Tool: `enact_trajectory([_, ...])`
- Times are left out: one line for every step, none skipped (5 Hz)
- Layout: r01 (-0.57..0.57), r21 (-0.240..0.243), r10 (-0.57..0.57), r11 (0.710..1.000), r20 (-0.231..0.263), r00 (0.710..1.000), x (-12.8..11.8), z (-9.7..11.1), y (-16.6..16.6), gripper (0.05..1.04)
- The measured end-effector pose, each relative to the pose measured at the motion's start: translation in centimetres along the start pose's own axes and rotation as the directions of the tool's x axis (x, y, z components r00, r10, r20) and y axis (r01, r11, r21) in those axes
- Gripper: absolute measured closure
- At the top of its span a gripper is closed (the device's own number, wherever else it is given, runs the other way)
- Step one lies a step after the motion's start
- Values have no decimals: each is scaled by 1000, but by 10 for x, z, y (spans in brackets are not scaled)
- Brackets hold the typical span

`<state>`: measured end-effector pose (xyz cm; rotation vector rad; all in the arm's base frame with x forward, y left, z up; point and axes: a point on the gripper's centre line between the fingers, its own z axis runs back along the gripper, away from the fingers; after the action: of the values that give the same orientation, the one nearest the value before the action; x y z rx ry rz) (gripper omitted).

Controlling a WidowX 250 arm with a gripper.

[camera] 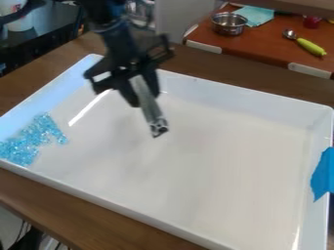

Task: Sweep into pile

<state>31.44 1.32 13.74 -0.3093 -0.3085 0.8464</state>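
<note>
Wooden table: running beneath the white tray, showing brown past its near and far edges.
White tray: spreading over most of the table, rising into sloping walls.
Light-blue bits: lying in a loose, ragged patch at the tray's left corner, reaching up against the wall and glinting.
Gripper: hanging over the tray's upper left part, clamping the grey tool between its jaws.
Grey tool: slanting down to the right, pointing its tip at the tray floor, well apart from the light-blue bits.
Blue tape: sticking to the tray's right wall.
Side table: standing behind, holding a metal bowl, a teal cloth and a green-handled spoon.
</note>
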Motion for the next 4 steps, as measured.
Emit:
enact_trajectory([165,98,-161,981,-52,986,-25,-17,-25,722])
enact_trajectory([260,118,-256,959,-48,966,-50,-32,-50,722])
enact_trajectory([322,79,-323,944,6,946,-62,-34,-70,722])
enact_trajectory([372,109,-373,922,-12,928,-72,-51,-70,687])
